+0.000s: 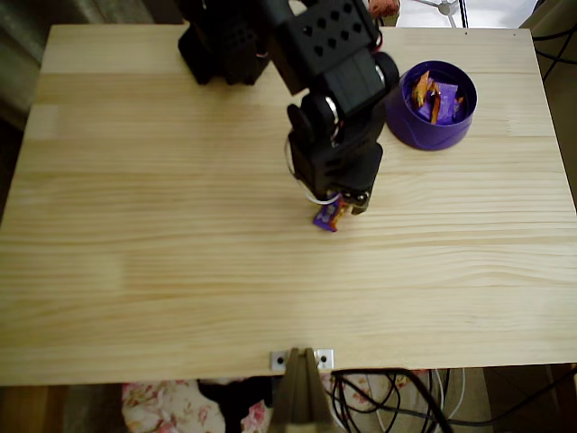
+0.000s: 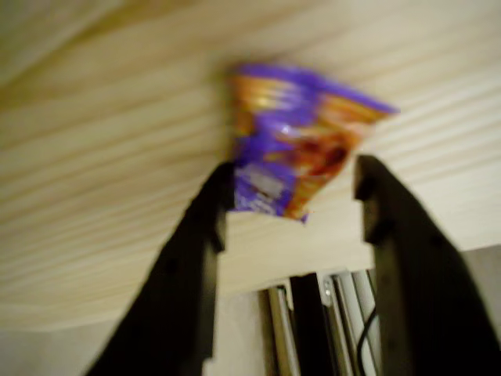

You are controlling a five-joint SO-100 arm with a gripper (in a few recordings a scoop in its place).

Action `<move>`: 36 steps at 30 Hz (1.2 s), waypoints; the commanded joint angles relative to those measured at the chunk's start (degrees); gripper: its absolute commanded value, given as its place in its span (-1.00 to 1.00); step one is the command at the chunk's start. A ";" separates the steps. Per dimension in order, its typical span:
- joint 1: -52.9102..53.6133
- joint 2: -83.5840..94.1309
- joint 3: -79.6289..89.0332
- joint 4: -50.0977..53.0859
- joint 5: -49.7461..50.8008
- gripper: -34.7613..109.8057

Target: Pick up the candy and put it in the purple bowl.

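Observation:
The candy (image 1: 329, 216) lies on the wooden table just in front of the black arm; its wrapper is purple with orange ends. In the wrist view the candy (image 2: 293, 145) looks blurred, and its lower end sits between my two black fingers. My gripper (image 2: 293, 176) is open: the left finger (image 2: 207, 227) touches the wrapper, while a gap separates the wrapper from the right finger (image 2: 383, 211). From overhead, the gripper (image 1: 347, 203) points down at the candy. The purple bowl (image 1: 424, 135) stands at the table's back right and holds several wrapped sweets.
The arm's black base (image 1: 225, 45) stands at the table's back edge. A metal bracket (image 1: 302, 359) is fixed to the front edge, with cables below it. Bare wood (image 1: 135, 225) spreads to the left and in front of the candy.

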 commanded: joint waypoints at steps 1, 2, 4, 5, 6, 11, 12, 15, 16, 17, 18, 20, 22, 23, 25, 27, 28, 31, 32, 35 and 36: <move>-1.05 1.76 -0.79 -0.18 0.09 -0.19; -0.97 1.76 -0.79 -0.26 0.09 -0.21; -0.97 1.58 -0.79 -0.35 0.00 -0.21; -0.88 1.58 -0.79 -0.35 0.00 -0.22; -0.88 1.58 -0.70 -0.35 0.00 -0.22; -0.70 0.35 -0.70 -0.88 0.18 -0.22; -0.62 0.00 -0.79 -0.88 0.18 -0.22; -0.44 -0.70 -0.97 -0.97 -0.09 -0.21; -0.44 -0.88 -1.05 -0.97 -0.09 -0.21; -0.35 -1.23 -1.14 -1.05 -0.09 -0.20; -0.35 -1.49 -1.23 -1.14 -0.09 -0.20; -0.26 -1.93 -1.58 -1.14 0.00 -0.24; -0.18 -2.02 -1.85 -1.23 0.00 -0.29; -0.18 -2.02 -2.02 -1.05 -0.09 -0.31; -0.09 -1.67 -2.64 -0.53 -0.26 -0.36; 0.09 -1.23 -3.16 0.18 -0.53 -0.38; 0.18 -0.97 -3.34 0.53 -0.70 -0.38; 0.44 0.35 -3.60 1.85 -1.14 -0.39; 0.53 0.88 -3.78 2.46 -1.32 -0.40; 0.70 2.29 -4.83 4.57 -1.41 -0.46; 0.70 2.90 -5.19 5.10 -1.32 -0.47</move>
